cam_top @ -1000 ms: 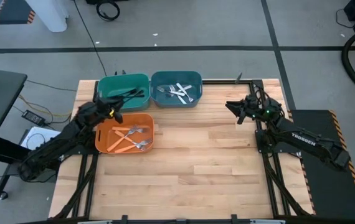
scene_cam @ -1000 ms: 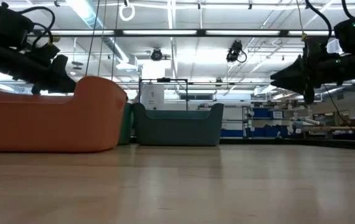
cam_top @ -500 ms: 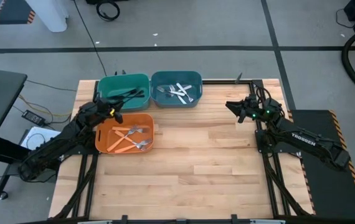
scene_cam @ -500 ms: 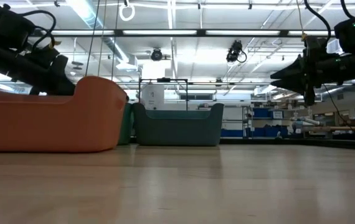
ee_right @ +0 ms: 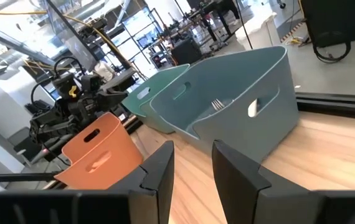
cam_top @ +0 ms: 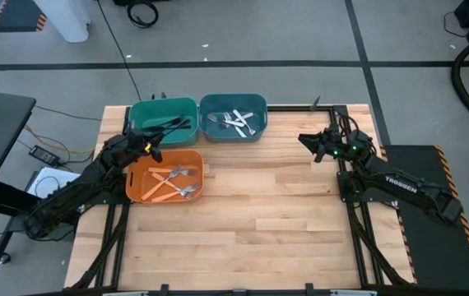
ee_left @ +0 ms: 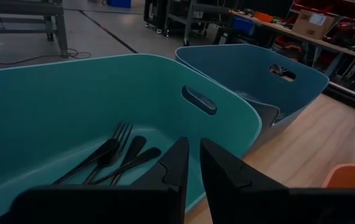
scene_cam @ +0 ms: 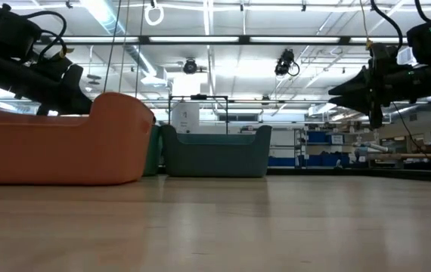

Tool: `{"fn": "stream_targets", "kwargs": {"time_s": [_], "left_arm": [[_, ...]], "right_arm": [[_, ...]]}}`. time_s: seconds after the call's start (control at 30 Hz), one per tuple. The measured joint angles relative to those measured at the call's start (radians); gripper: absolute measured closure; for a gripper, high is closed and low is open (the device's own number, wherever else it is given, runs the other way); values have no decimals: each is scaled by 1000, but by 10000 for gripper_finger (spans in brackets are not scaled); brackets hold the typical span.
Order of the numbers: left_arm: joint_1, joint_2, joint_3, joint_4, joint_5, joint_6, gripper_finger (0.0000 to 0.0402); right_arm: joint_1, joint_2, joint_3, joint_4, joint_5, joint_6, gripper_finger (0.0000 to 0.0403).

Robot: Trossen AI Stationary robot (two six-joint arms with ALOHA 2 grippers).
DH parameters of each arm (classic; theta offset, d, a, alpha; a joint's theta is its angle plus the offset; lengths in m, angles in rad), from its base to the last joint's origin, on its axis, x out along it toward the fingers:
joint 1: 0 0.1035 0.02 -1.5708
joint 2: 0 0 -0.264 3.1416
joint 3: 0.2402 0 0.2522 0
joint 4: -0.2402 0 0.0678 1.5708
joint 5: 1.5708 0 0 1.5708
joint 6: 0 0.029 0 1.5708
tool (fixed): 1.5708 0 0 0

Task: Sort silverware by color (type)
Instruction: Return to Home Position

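Low view: orange bin (scene_cam: 64, 147) hides its forks (cam_top: 173, 182).

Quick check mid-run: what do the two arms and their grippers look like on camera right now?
Both arms are black, jointed links. The right arm carries white TROSSEN lettering and green lights near its wrist; the left arm has a yellow tag there. Black cables loop over both wrists. The left gripper and right gripper have flat, dark, tapering fingers.

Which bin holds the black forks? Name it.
The green bin, far left; the blue bin beside it holds silver forks, the orange bin orange-handled ones.
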Motion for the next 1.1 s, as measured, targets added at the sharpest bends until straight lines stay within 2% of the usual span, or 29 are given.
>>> {"fn": "stream_targets", "kwargs": {"time_s": [0.47, 1.1], "left_arm": [[-133, -62, 0, 1, 0, 0, 353], [-140, -167, 1, 6, 0, 0, 353]], "right_arm": [[0, -160, -5, 2, 1, 0, 288], [0, -276, -5, 3, 1, 0, 288]]}}
